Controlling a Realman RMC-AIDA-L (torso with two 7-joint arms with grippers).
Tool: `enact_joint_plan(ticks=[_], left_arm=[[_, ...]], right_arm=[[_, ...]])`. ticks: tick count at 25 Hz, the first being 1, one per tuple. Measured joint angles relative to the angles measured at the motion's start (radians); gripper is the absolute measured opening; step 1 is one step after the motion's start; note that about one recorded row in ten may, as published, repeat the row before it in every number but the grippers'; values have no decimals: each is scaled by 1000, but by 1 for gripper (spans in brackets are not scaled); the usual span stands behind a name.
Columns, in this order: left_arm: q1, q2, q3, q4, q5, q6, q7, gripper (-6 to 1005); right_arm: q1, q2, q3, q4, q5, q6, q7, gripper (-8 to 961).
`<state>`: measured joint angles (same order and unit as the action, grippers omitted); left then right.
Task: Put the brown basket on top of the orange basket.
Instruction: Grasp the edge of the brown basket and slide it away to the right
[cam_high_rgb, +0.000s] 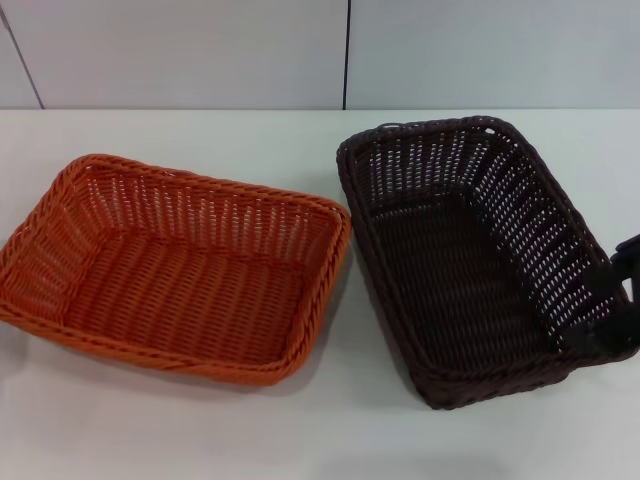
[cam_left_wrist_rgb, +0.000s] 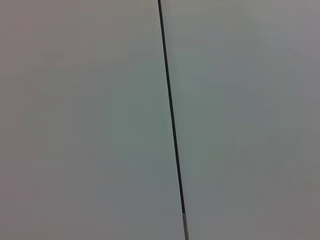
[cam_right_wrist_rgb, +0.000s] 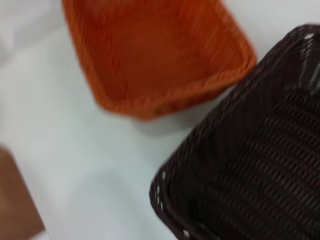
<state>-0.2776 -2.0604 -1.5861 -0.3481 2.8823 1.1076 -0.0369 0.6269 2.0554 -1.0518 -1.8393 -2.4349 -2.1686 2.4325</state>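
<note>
Brown basket (cam_high_rgb: 470, 265) sits on the right half of the white table (cam_high_rgb: 330, 420), a dark chocolate rectangular tray of woven wicker-style strands. Its rim is a thick braid, its sloping sides are openwork with light showing through the gaps, and its floor is a tight flat weave. It rests flat on the table. No label, brand or writing can be read on it.

At that right long side, near the front corner, the right gripper (cam_high_rgb: 612, 305) shows as black parts at the picture's edge: one piece lies inside the wall and another outside the rim, and it is part open at the basket's side, though the fingertips themselves are mostly hidden by the weave.

Just beside it on the left, close but not touching, lies the orange basket (cam_high_rgb: 175, 270), bright orange, of like shape and size, with the same braided rim, openwork sloping walls and dense woven floor. It rests flat and carries no writing either.

In the right wrist view the brown basket (cam_right_wrist_rgb: 250, 160) fills the near corner, and the orange basket (cam_right_wrist_rgb: 155, 55) lies beyond it across a strip of white table (cam_right_wrist_rgb: 75, 150).

The left wrist view shows only a pale wall panel (cam_left_wrist_rgb: 80, 120) split by a thin dark seam (cam_left_wrist_rgb: 171, 120); the left gripper appears in no view.
</note>
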Motion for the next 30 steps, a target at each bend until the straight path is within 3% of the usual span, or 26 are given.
enact_joint_plan(ticks=[8, 12, 20, 30], left_arm=[[0, 0, 0, 1, 0, -8, 0, 613], [0, -1, 0, 2, 0, -15, -2, 613], [0, -1, 0, 2, 0, -25, -6, 614], [-2, -1, 0, 1, 0, -26, -15, 614]], right_arm=[[-7, -20, -23, 9, -38, -11, -192, 676], [-15, -24, -85, 44, -57, -12, -264, 676], [-21, 4, -146, 58, -152, 1, -373, 675], [-12, 6, -167, 42, -190, 22, -441, 672]])
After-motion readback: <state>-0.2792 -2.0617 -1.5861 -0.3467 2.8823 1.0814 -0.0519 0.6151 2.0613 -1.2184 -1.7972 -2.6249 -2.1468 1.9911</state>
